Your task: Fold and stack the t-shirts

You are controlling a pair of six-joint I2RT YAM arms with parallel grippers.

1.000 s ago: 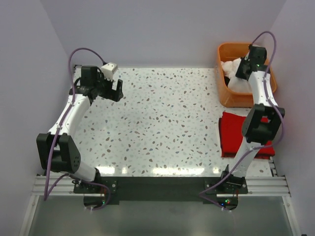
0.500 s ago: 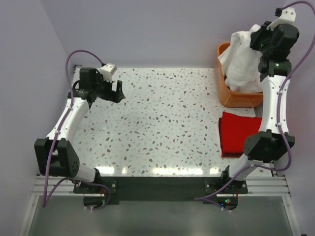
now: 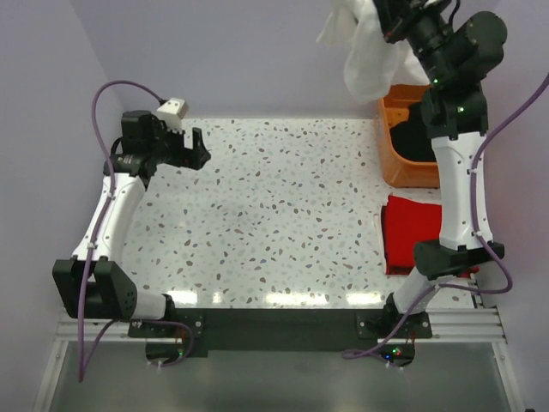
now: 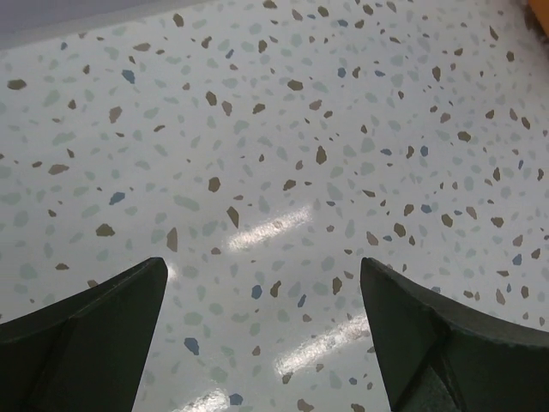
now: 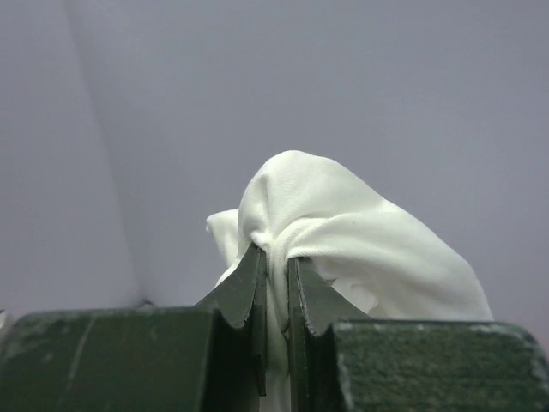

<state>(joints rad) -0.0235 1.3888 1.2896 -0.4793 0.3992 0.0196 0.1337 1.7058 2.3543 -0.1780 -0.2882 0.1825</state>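
Observation:
My right gripper is raised high above the orange tub and is shut on the white t-shirt, which hangs bunched from its jaws. In the right wrist view the white t-shirt is pinched between the fingers, with my gripper against the plain wall. A folded red t-shirt lies on the table at the right edge. Something black lies inside the tub. My left gripper is open and empty above the table's far left; in the left wrist view only table shows between its fingers.
The speckled white table spreads between the arms. The orange tub stands at the back right corner. Walls close in on the left, back and right.
My right gripper has risen from inside the tub, lifting the white t-shirt clear of it. My left gripper has shifted slightly left and back.

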